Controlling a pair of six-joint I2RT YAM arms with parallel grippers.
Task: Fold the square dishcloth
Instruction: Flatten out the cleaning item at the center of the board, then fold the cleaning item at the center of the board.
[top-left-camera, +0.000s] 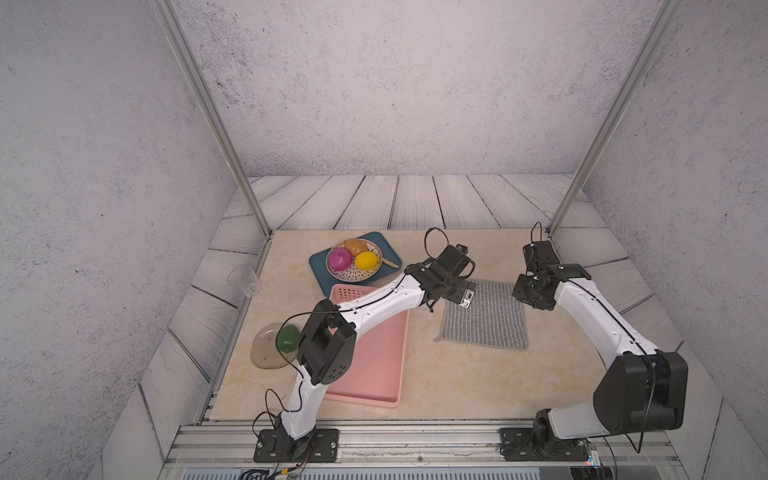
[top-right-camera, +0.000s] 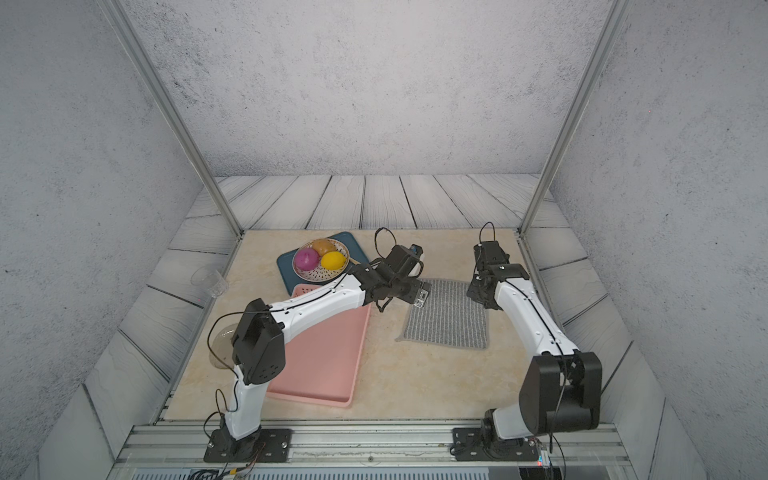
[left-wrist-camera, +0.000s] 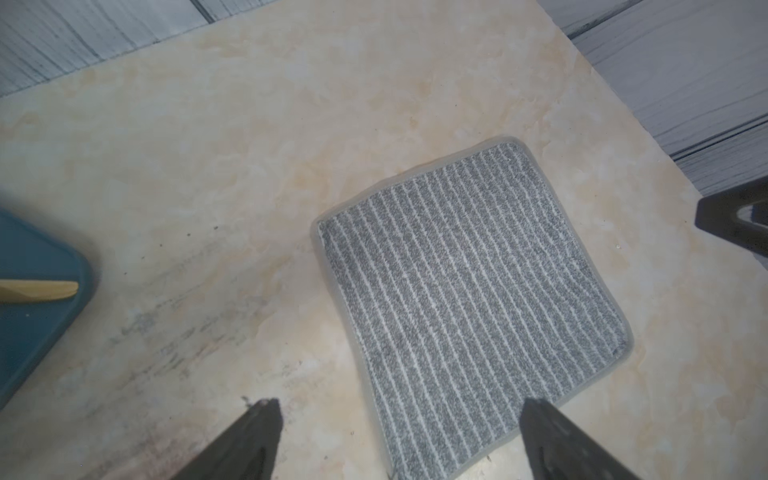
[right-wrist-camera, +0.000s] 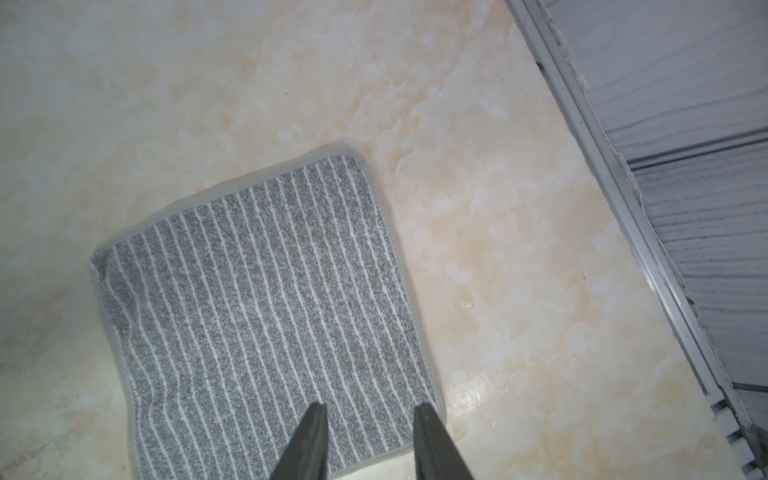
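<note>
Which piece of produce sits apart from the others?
The green pepper, alone on the clear plate; the rest share the perforated bowl.

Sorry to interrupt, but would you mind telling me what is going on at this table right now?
A two-armed robot is working on the square dishcloth, which lies flat on the marble table. The left gripper hangs over one far corner of the cloth and the right gripper over the other. Both have their jaws open and hold nothing. No fold is visible.
</note>
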